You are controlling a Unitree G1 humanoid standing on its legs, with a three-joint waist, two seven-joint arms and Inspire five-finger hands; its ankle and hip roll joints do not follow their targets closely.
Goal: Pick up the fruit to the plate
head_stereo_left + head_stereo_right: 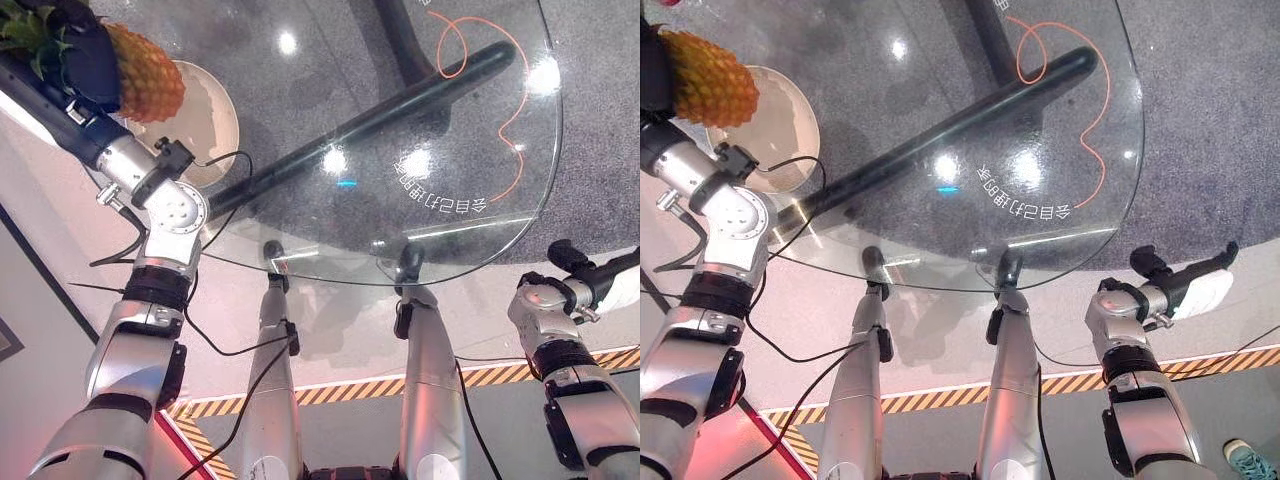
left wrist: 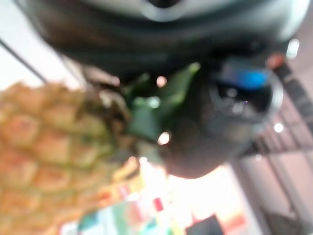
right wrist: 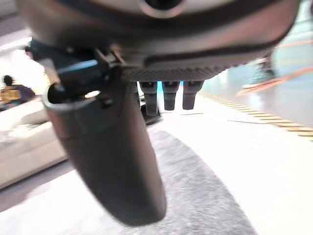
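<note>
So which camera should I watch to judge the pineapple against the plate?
The left eye view: the pineapple sits in the left hand over the plate on the glass table. The right eye view cuts its crown off at the edge. The left wrist view shows it close but blurred, with no plate.

one pineapple (image 1: 145, 70), one plate (image 1: 205, 120), one glass table (image 1: 420, 130), two hands: left (image 1: 85, 55), right (image 1: 1200, 285).
</note>
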